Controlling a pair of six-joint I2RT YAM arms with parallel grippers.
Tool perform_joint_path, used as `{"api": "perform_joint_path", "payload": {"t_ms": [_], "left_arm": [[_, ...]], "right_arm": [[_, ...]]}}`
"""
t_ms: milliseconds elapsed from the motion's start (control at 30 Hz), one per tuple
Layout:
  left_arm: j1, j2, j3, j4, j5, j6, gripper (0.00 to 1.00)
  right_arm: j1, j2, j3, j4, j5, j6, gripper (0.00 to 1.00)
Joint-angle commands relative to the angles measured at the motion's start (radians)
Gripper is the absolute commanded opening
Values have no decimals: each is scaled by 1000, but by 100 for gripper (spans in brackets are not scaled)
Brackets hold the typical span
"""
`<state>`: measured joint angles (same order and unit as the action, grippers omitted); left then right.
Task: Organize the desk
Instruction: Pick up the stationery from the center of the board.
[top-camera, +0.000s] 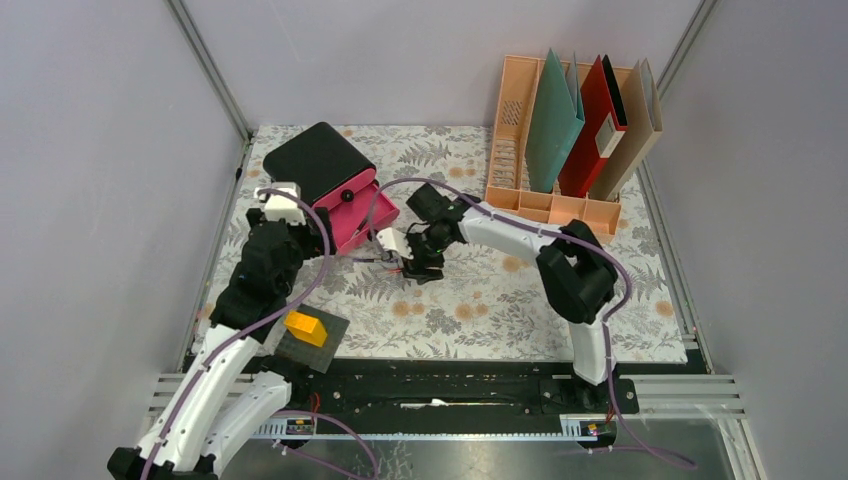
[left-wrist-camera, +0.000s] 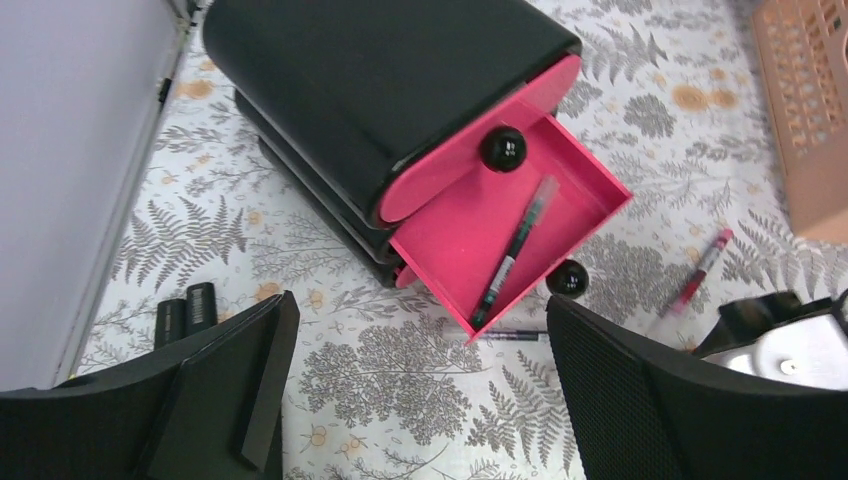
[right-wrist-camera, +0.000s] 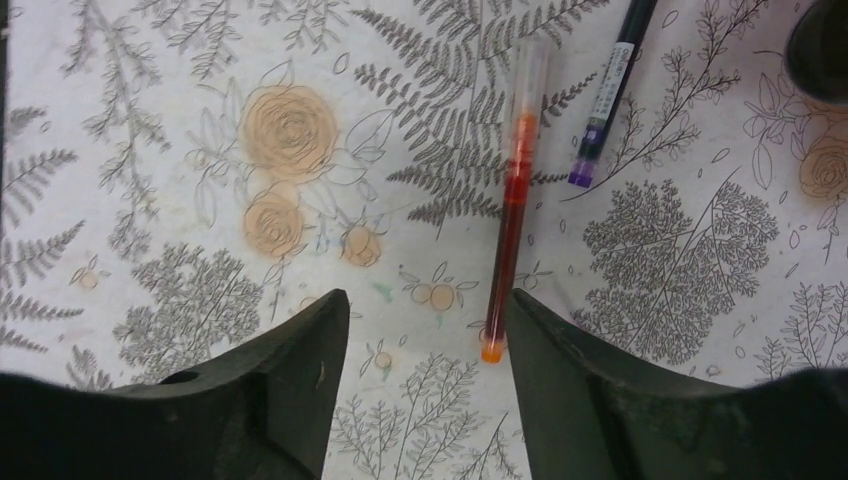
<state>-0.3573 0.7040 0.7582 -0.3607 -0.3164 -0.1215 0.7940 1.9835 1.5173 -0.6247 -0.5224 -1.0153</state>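
So the right fingers (right-wrist-camera: 320, 335) are partway open and dropped low over the red pen (right-wrist-camera: 512, 200). It lies in the gap, close to one of them, and nothing's gripped yet as far as I can see. Makes sense: that pen is loose on the counter (top-camera: 500, 300), the fern-and-flower cloth top filling the space ahead of both arms. The pink drawer (left-wrist-camera: 470, 235) of the black drawer box (left-wrist-camera: 360, 70) is pulled out, I'd guess so the pens can go in.

Meanwhile the left fingers (left-wrist-camera: 255, 350) are spread wide and empty, hovering in front of that drawer.

Count: three pens. There's a black pen (left-wrist-camera: 515, 250) lying in the drawer, the red one, and a purple-tipped pen (right-wrist-camera: 605, 95) beside it. Also two knobs on the box, one peach file rack (top-camera: 520, 140) at the back right, and one yellow block (top-camera: 305, 327) near the left arm.
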Motion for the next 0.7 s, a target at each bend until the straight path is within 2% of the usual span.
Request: {"api": "perform_joint_path", "payload": {"t_ms": [0,200,667], "left_arm": [[21,-54,-15,72,-74,-27,99],[32,-56,-16,74,-68,-30,99],[55,-50,-15,77,-37,-36,99]], "right_arm": [[25,64,75,69,92,69,61],[40,124,92,103,146,76,50],[44,196,117,98,173,103,31]]}}
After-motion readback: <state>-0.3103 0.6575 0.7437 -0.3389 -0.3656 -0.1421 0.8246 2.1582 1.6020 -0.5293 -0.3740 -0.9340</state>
